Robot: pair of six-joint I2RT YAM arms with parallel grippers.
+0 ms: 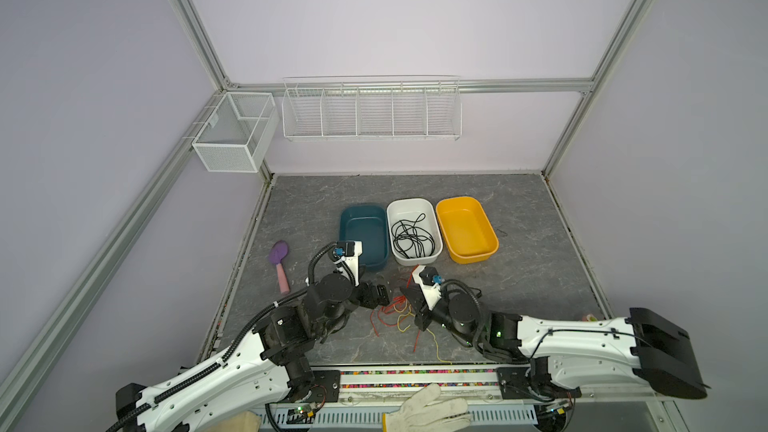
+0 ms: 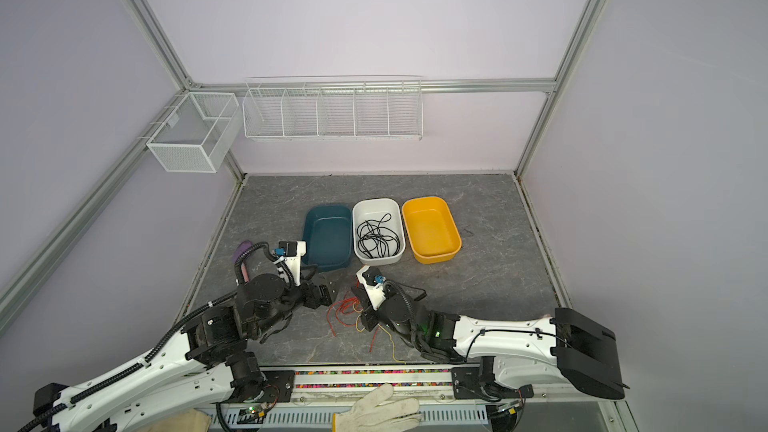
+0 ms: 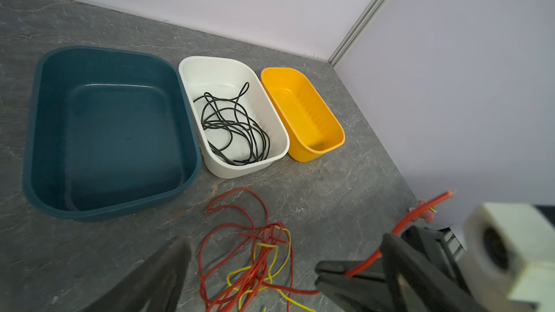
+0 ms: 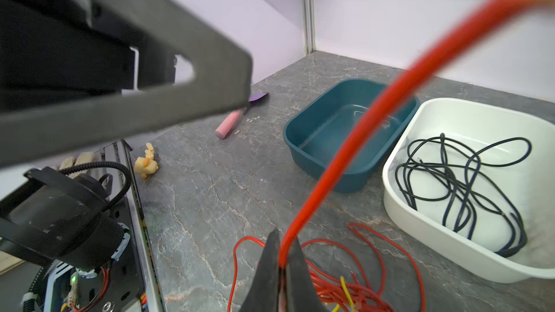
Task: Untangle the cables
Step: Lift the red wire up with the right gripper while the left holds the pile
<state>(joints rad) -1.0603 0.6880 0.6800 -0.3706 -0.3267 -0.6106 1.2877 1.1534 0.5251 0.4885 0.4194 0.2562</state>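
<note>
- Both top views: high over the near edge of the tabletop [image 1: 519, 222], looking down toward its far edge.
- Left wrist: low, close, facing the far right corner.
- Right wrist: low, facing the far left corner.
- Both wrist views share the teal bin [image 3: 111, 133], white bin [image 3: 219, 79] and red cable [image 4: 365, 124].

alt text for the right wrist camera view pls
The right end effector is shut on a red cable that rises toward the camera. Behind it a tangle of red and yellow cables lies on the grey table, with an empty teal tub and a white tub holding a coiled black cable beyond.
</note>
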